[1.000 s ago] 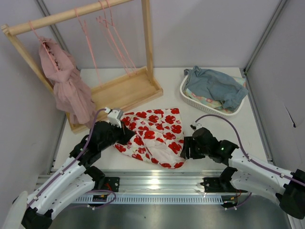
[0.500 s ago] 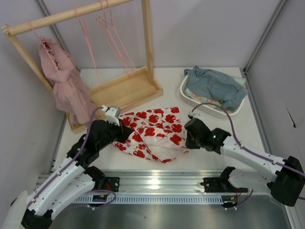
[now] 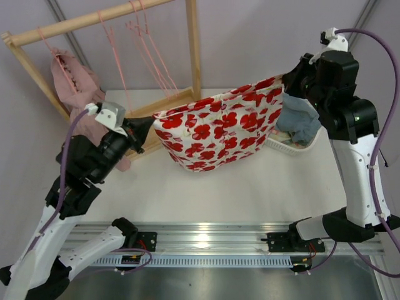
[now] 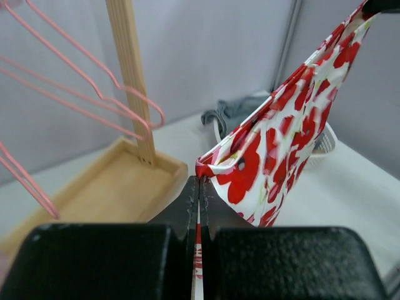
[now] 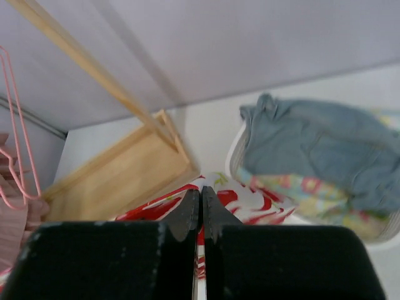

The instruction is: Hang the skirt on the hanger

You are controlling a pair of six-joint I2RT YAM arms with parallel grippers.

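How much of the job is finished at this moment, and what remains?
Done: the skirt is off the table, stretched between the left gripper and right gripper, both shut on its edge. In hand: it is held up near the rack. Left: no hanger is in the skirt yet; they hang on the rack.

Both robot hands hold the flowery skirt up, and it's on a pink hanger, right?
No. The left gripper and right gripper hold the skirt up, but it isn't on a hanger; the top view shows it apart from the pink hangers on the rack.
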